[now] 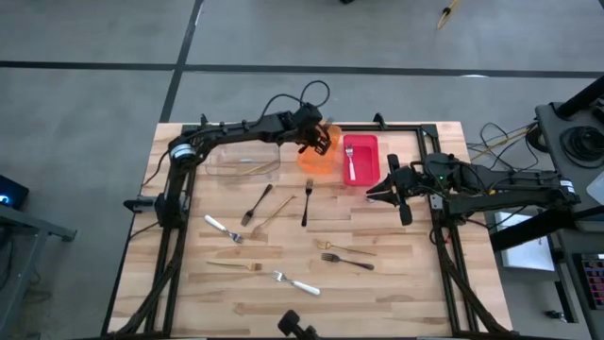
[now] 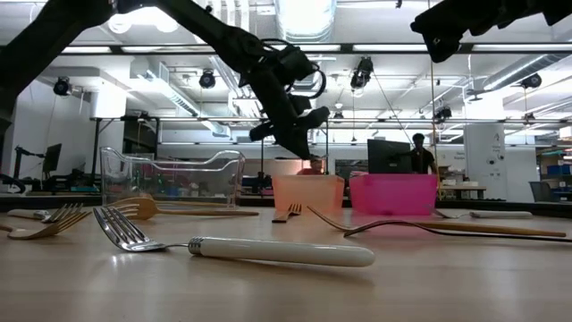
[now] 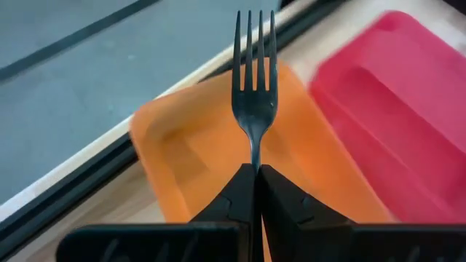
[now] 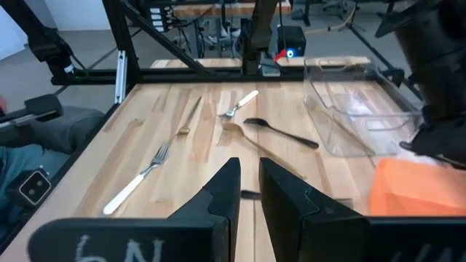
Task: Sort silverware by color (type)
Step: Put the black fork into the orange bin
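Above the orange bin (image 1: 316,161), left tool (image 1: 324,142) clamped on black fork (image 3: 254,87), red bin (image 1: 360,159) just beside, right tool (image 1: 389,189) slightly apart, empty.

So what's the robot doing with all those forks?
It's sorting them by color into bins. The left gripper is shut on a black fork and holds it over the orange bin. The red bin next to it already has a pale-handled fork inside, and the clear bin holds a gold one. The right gripper waits beside the red bin. More forks lie on the table.
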`<control>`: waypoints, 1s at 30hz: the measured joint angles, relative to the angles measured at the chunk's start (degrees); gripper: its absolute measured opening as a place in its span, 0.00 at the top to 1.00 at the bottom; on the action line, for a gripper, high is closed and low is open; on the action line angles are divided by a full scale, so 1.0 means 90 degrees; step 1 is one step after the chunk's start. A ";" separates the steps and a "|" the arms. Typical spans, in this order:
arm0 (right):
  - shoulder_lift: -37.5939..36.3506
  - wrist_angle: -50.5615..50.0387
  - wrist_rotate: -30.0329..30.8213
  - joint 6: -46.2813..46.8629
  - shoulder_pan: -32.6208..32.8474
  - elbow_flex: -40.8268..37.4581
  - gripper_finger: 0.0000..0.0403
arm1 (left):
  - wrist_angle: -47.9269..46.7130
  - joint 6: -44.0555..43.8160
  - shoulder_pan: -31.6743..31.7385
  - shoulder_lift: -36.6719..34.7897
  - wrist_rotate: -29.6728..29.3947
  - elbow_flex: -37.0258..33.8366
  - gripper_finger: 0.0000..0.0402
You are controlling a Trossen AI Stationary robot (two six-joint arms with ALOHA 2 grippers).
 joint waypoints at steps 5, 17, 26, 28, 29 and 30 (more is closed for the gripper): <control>0.0000 -0.0003 0.0003 -0.0108 0.0000 0.0000 0.89 | 0.0045 -0.0426 -0.0027 0.0017 -0.0234 0.0000 1.00; 0.0000 -0.0293 0.0008 0.0002 0.0000 0.0000 0.89 | 0.0028 -0.1304 -0.0267 0.0017 -0.0777 -0.0002 1.00; 0.0000 -0.0292 0.0272 0.0002 0.0000 0.0000 0.89 | -0.0034 -0.1618 -0.0368 0.0017 -0.0935 -0.0010 1.00; 0.0000 -0.0292 0.0350 0.0002 0.0000 0.0000 0.89 | -0.0029 -0.1670 -0.0386 0.0017 -0.0935 -0.0010 1.00; 0.0000 -0.0292 0.0352 0.0002 0.0000 0.0000 0.89 | -0.0022 -0.1676 -0.0396 0.0017 -0.0935 -0.0010 1.00; 0.0000 -0.0295 0.0351 0.0002 0.0000 0.0000 0.89 | 0.0026 -0.1679 -0.0412 0.0040 -0.0935 -0.0010 1.00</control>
